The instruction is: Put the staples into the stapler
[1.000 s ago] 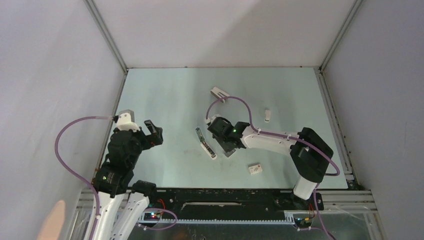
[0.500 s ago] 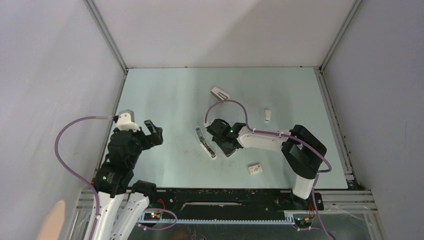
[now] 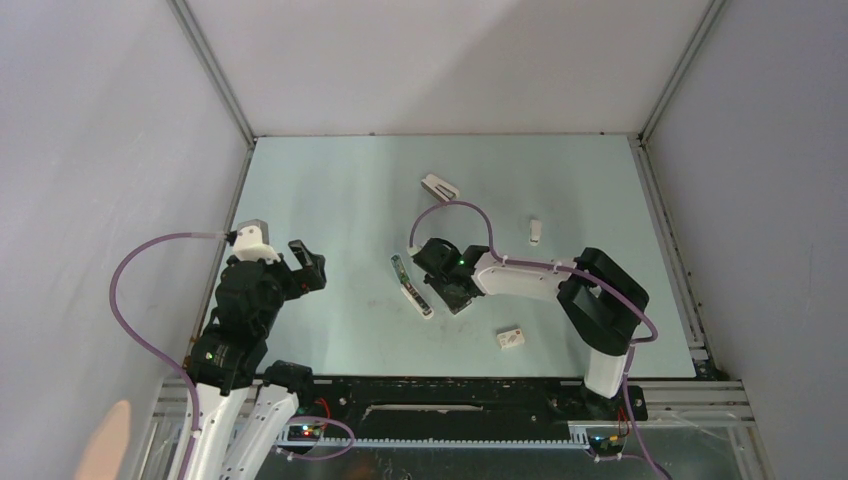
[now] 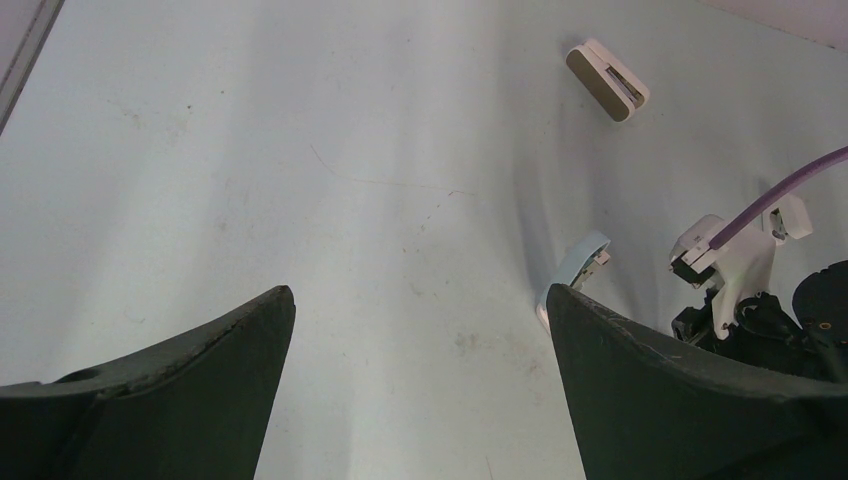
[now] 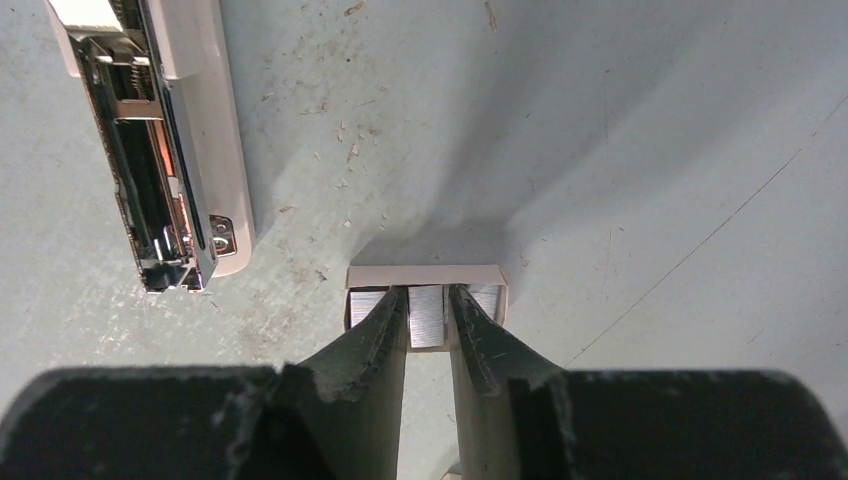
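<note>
The right arm (image 3: 530, 282) stretches to the middle of the table (image 3: 330, 190). The right jaws are set narrow at the staples (image 5: 427, 318), which sit just right of the opened stapler (image 5: 160, 150). Whether the jaws truly grip the block cannot be told.

The block spreads wider than the gap between the jaws. A pinch here would likely catch only its middle, and the strip could snap, slip or twist on the way to the magazine. The stapler lies loose and unheld, so a nudge from the jaws could skid it off line.

The left arm (image 3: 250, 300) hangs near-left and well apart, the left jaws wide and empty. Off the path lie a wedge stapler (image 3: 440, 186) far, a white box (image 3: 511, 339) near-right and a small white piece (image 3: 536, 231) to the right. Nothing stands between staples and stapler.
</note>
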### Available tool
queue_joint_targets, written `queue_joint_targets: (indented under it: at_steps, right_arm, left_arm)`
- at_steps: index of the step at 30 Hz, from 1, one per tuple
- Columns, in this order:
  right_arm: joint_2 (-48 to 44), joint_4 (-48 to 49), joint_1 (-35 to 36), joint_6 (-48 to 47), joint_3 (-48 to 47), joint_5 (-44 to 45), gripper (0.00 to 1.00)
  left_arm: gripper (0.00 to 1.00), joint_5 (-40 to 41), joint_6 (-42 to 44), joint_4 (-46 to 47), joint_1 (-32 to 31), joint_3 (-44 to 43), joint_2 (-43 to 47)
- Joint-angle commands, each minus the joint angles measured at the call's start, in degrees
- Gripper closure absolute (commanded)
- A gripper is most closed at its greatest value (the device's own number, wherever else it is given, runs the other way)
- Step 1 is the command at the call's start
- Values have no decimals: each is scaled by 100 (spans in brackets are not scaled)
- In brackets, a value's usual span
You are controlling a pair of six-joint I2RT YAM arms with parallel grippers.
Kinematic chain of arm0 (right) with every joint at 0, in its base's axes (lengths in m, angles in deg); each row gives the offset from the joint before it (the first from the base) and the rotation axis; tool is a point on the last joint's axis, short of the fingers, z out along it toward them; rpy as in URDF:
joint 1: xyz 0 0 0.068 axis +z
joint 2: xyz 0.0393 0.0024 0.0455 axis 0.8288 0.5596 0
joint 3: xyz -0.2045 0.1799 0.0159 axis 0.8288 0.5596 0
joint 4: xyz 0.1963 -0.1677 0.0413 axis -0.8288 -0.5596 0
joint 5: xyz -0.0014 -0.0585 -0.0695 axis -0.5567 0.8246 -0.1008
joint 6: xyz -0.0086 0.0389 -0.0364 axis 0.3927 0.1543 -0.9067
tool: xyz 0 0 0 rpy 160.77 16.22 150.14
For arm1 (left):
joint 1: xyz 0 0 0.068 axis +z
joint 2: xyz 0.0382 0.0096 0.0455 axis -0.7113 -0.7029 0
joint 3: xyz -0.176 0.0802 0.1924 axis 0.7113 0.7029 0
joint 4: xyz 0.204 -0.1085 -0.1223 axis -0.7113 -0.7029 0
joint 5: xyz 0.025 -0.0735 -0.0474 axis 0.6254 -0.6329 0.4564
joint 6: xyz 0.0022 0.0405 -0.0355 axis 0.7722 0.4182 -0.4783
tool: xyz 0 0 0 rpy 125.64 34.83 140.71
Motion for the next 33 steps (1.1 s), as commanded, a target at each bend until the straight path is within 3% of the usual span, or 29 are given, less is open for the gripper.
queue_joint_targets:
  at_steps: [1, 12, 18, 33]
  right_arm:
    - [63, 129, -37, -100, -10, -119, 76]
    - [132, 156, -185, -181, -13, -488, 76]
    - [24, 155, -235, -160, 22, -498, 86]
    - [-1210, 224, 13, 107, 89, -39, 88]
  left_arm:
    - [0, -72, 145, 180, 59, 4, -34]
    - [0, -84, 146, 189, 58, 4, -34]
    - [0, -112, 146, 203, 64, -3, -43]
    - [0, -112, 144, 198, 63, -4, 5]
